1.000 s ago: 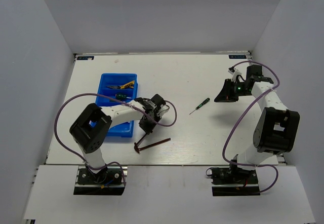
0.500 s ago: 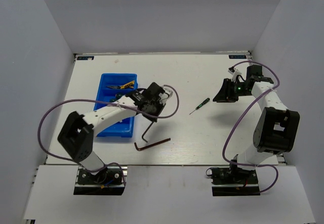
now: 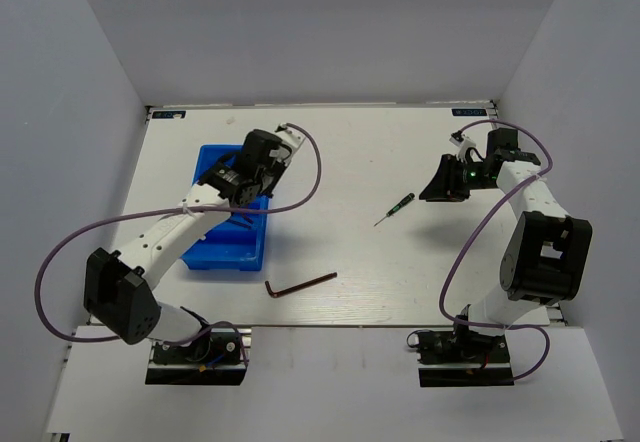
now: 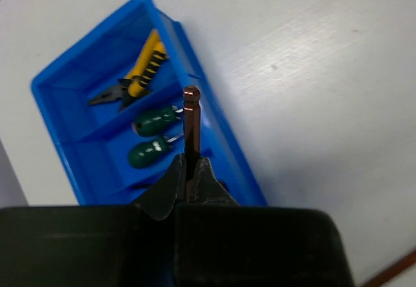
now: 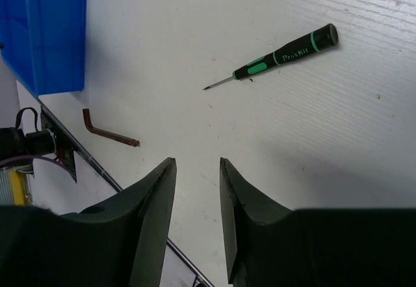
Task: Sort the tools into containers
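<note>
While the left gripper [image 4: 188, 173] is pinched tight on a dark brown L-shaped hex key [image 4: 191, 121], it hangs above the blue rectangular plastic bin [image 4: 62, 147], the key's free end lining up in the wrist view with the bin's wall beside the middle compartments. The clamped part of that key is swallowed by the black fingers, so its bend cannot be seen. Inside the bin lie yellow-and-black-handled pliers [image 4: 140, 79] in the far compartment and two green-handled screwdrivers [image 4: 155, 121] in the next ones; a dark shape at the nearest compartment may be another key, though the gripper body cuts it off. From above, the left arm covers much of the bin. The right gripper [image 5: 196, 167] stands partly open and holds nothing, hovering over the white table [image 3: 380, 152] near a slim black-and-green screwdriver [image 5: 279, 58] that lies apart from its fingers. A second brown hex key [image 3: 300, 284] rests on the table near the front edge, just right of the bin.
</note>
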`<state>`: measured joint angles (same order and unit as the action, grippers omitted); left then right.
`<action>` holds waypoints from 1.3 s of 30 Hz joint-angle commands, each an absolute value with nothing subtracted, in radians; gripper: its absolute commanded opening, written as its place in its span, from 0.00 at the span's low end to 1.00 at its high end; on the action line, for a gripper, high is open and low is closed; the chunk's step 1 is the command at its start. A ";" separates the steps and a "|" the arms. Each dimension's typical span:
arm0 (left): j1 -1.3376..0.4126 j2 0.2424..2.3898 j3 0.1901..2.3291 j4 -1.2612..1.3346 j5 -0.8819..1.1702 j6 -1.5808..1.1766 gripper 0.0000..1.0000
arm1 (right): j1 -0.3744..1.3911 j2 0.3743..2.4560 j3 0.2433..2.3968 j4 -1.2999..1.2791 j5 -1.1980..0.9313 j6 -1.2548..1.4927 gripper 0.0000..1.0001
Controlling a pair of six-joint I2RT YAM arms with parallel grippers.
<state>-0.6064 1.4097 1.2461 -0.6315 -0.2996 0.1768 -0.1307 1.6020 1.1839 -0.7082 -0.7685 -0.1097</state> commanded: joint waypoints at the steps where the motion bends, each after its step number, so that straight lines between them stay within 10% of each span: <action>1: -0.514 1.388 1.207 -0.513 -0.275 0.333 0.00 | -0.137 1.603 1.218 -0.723 -0.808 -0.120 0.39; 22: -0.265 1.378 0.832 0.003 -0.064 0.512 0.00 | -0.164 1.614 1.227 -0.729 -0.847 -0.121 0.39; 34: -0.256 1.367 0.761 -0.006 -0.083 0.472 0.21 | -0.164 1.626 1.229 -0.733 -0.859 -0.115 0.39; 39: -0.256 1.358 0.738 0.005 -0.092 0.463 0.48 | -0.169 1.626 1.227 -0.733 -0.865 -0.113 0.39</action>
